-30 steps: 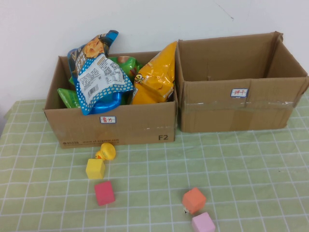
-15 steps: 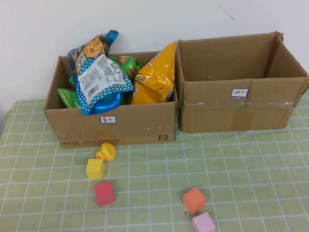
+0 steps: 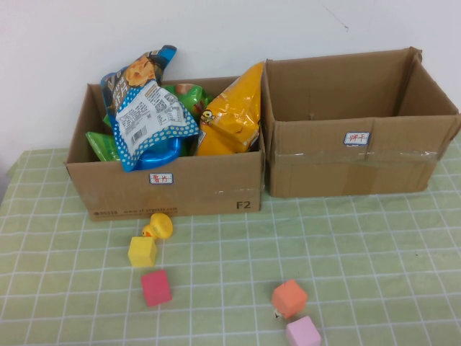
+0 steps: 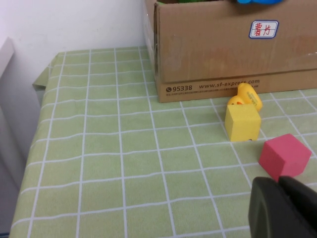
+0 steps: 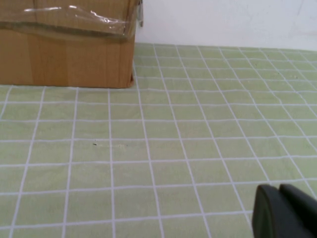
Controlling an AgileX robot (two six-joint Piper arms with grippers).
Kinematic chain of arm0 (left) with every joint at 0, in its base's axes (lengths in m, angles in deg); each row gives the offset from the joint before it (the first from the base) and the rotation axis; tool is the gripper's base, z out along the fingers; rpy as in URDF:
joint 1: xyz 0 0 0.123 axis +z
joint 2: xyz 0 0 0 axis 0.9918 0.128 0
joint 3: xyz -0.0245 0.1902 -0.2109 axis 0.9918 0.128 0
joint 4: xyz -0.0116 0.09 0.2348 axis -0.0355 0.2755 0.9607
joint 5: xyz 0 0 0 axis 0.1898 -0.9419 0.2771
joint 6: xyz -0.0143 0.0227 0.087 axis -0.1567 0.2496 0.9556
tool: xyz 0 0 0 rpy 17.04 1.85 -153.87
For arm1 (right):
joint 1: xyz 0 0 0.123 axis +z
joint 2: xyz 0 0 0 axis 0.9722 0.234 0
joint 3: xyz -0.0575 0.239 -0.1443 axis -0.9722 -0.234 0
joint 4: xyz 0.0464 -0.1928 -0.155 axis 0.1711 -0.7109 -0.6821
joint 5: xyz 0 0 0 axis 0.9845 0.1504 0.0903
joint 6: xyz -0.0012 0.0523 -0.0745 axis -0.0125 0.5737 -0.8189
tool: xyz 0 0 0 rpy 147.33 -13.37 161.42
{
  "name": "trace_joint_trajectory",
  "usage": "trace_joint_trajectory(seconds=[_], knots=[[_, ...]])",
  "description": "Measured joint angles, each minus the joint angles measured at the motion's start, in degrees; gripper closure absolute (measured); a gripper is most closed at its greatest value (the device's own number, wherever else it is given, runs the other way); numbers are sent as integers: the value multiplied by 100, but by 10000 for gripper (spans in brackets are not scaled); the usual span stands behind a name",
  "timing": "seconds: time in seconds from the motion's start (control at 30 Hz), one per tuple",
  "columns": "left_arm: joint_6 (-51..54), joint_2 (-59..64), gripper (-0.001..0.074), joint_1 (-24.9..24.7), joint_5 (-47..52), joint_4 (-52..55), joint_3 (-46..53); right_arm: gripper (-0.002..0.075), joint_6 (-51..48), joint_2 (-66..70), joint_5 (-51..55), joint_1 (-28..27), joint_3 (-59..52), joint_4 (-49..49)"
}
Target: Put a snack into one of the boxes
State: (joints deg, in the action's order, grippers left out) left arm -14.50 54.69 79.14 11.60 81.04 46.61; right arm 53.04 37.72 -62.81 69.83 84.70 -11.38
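Observation:
The left cardboard box [image 3: 166,189] holds several snack bags: a blue and white bag [image 3: 150,122], a yellow bag [image 3: 232,115] and green bags [image 3: 101,145]. The right cardboard box [image 3: 356,162] looks empty inside. Neither arm shows in the high view. My left gripper [image 4: 280,182] is shut and empty, low over the cloth near the front of the left box [image 4: 233,49]. My right gripper [image 5: 278,191] is shut and empty, low over the cloth beside the right box [image 5: 67,49].
On the green checked cloth [image 3: 230,259] lie a yellow duck [image 3: 158,226], a yellow cube [image 3: 142,251], a red cube [image 3: 155,287], an orange cube [image 3: 289,298] and a pink cube [image 3: 302,332]. The left wrist view shows the cloth's left edge [image 4: 42,94].

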Motion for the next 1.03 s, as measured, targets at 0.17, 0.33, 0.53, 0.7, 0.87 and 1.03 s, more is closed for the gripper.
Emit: trace_joint_trajectory(seconds=[0.17,0.33,0.53,0.7,0.87,1.03], knots=[[0,0,736,0,0,0,0,728,139,-18,25,0,9,0],[0,0,736,0,0,0,0,728,154,-18,156,0,29,0],[0,0,736,0,0,0,0,728,130,-27,207,0,42,0],[0,0,736,0,0,0,0,728,124,-27,207,431,42,-12],[0,0,736,0,0,0,0,728,124,-27,207,657,42,-12],[0,0,736,0,0,0,0,728,124,-27,207,657,42,-12]])
